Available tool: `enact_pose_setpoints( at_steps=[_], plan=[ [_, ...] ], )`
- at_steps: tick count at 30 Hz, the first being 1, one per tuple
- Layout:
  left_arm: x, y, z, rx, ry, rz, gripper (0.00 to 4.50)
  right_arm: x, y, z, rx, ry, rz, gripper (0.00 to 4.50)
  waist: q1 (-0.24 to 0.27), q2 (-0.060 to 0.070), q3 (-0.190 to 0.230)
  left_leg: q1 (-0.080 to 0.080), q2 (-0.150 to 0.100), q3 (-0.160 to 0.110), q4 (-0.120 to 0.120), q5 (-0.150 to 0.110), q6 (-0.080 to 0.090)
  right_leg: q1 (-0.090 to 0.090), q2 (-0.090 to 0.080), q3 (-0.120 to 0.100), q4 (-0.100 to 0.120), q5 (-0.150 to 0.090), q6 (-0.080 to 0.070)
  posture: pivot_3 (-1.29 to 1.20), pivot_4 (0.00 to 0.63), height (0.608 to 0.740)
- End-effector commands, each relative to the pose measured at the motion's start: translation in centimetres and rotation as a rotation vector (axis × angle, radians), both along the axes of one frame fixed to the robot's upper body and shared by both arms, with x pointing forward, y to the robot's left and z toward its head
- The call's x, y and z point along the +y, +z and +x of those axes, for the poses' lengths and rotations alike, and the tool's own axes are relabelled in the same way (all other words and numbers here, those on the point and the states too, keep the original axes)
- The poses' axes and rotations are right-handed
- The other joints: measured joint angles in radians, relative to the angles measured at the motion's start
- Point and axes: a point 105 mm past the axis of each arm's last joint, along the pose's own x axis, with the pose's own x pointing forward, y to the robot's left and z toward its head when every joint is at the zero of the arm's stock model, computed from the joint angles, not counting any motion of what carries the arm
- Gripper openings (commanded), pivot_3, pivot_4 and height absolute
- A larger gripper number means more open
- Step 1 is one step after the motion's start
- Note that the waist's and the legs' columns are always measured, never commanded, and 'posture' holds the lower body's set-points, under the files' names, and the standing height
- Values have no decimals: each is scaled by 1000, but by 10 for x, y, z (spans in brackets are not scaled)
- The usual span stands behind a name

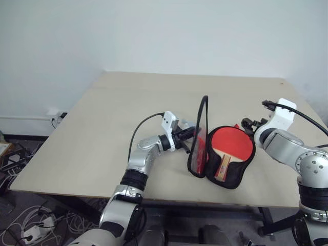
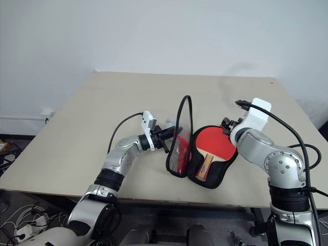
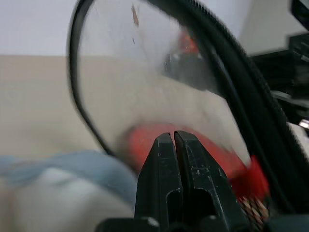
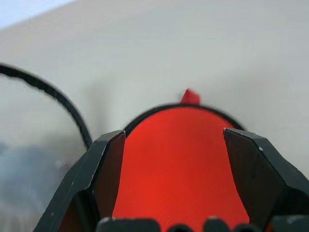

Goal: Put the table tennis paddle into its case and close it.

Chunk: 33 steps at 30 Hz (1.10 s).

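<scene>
One case (image 1: 225,177), one paddle (image 1: 231,143) inside, two hands alongside, one table (image 1: 102,128).

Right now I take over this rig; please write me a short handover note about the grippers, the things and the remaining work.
Left gripper: shut, at the raised clear flap of the case, apparently holding it up.
Right gripper: open, holding nothing, just over the paddle's head.
Table tennis paddle: lying red face up in the case's black half on the table.
Done: paddle is in.
Left: lower the flap, zip it closed.
</scene>
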Motion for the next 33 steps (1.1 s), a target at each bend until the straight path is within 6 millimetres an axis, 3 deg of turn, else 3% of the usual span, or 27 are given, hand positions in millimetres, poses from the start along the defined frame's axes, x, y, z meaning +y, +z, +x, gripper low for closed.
enact_pose_setpoints(
  at_steps=[1, 8, 15, 24, 30, 33],
  plan=[
    [-21, 21, -10, -68, -151, 8, 0, -14, 19, 3, -82, -81, 20, 3506, 0, 0, 0, 0, 0, 0, 0, 0, 0, 0, 0, 0, 0, 0, 0, 0, 0, 740],
    [-43, 11, -30, -86, -347, 107, 0, -25, 21, 2, -106, -152, 32, 3506, 0, 1, 0, 0, 0, 1, 0, 0, 0, 0, 0, 1, 0, 0, 0, 0, 0, 740],
    [-48, -2, -38, -122, -423, 205, 0, -32, 20, 1, -119, -205, 38, 3506, -3, 3, 0, 0, 0, 1, 0, 0, 0, -1, 0, 1, 0, 0, 0, 0, 0, 740],
    [-30, 5, -23, -70, -330, 149, 0, -43, 18, 2, -146, -259, 5, 3506, -4, 3, 0, 0, 0, 1, 0, 0, 0, -1, 0, 1, 0, 0, 0, 0, 0, 740],
    [-6, -11, -24, 112, -275, 126, 0, -34, 8, 7, -135, -222, 7, 3506, -5, 4, 0, 1, 1, 1, -1, 0, 0, -1, 0, 1, 1, 0, 0, 0, 0, 740],
    [1, -16, -26, 263, -242, 72, 772, -31, 4, 9, -130, -216, 8, 3570, -5, 5, 0, 1, 0, 1, -1, 0, 0, -1, 0, 1, 2, 0, 0, 0, 0, 740]
  ],
)
